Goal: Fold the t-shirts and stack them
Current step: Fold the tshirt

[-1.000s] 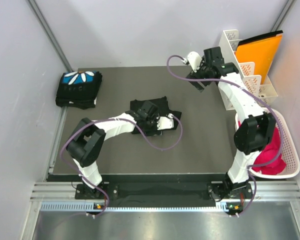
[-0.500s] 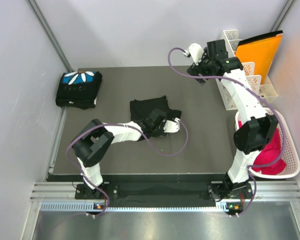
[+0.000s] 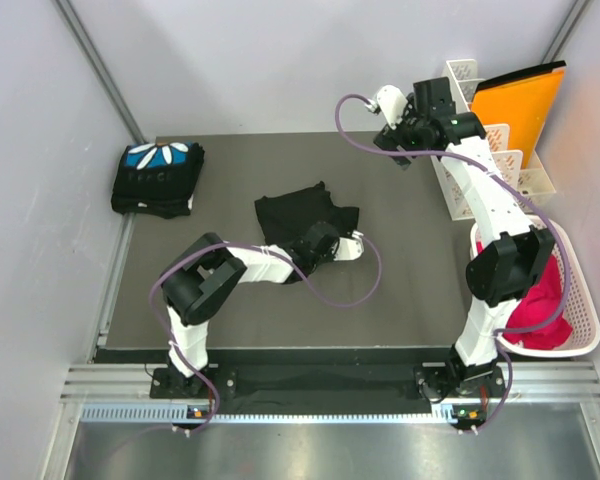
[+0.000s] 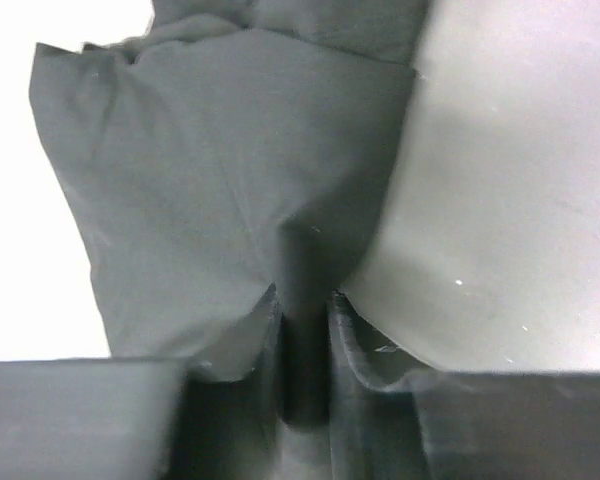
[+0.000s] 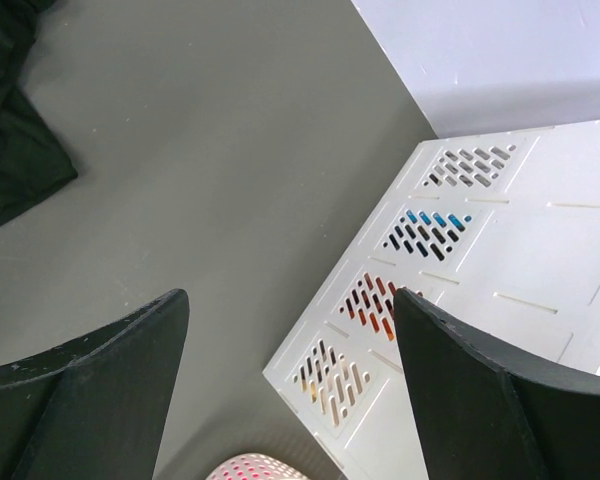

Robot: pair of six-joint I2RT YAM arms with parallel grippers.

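left hand (image 3: 316, 243) on crumpled t-shirt (image 3: 288, 214) | folded t-shirt (image 3: 158, 178) far-left

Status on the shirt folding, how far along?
Done: one folded shirt sits at the far left corner of the table. In hand: left gripper pinches the second shirt, rumpled mid-table; right gripper open, empty. Left: finish that fold, stack it on the first.

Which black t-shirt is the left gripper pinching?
The rumpled t-shirt mid-table, no print showing, its edge in the left gripper; the folded t-shirt with the blue-and-white print lies apart far left.
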